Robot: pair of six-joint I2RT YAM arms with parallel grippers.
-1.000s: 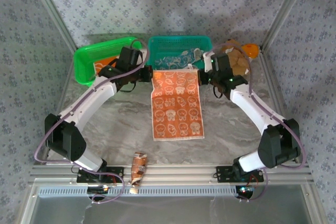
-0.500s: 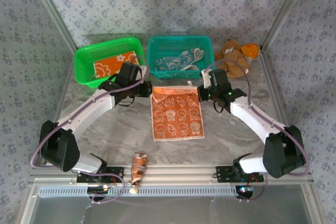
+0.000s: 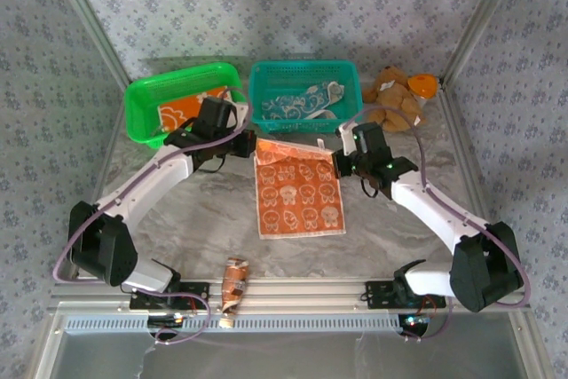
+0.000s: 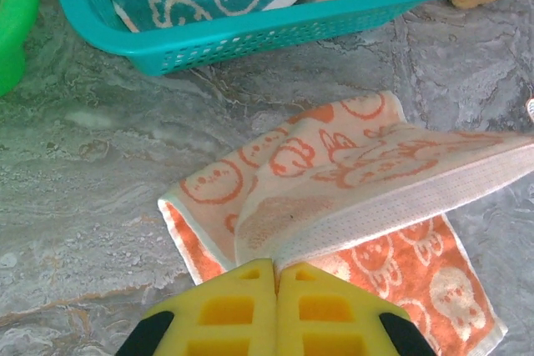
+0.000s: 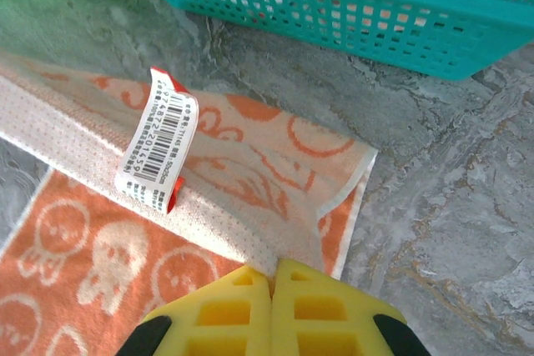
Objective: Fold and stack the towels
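Two far corners of the orange-and-peach towel (image 3: 300,197) pinched, one in the closed left gripper (image 4: 275,266), one in the closed right gripper (image 5: 272,266); edge lifted over the rest, flat on the surface (image 3: 204,210) near the teal basket (image 4: 250,35).

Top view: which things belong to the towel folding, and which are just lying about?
Job: peach-and-orange towel on the table; teal towel in the teal basket; bright orange towel in the green basket.
Lying about: teddy bear; crumpled wrapper at the near edge.

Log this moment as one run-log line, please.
left jaws: shut on orange square cloth towel; right jaws: shut on it; far edge: lifted
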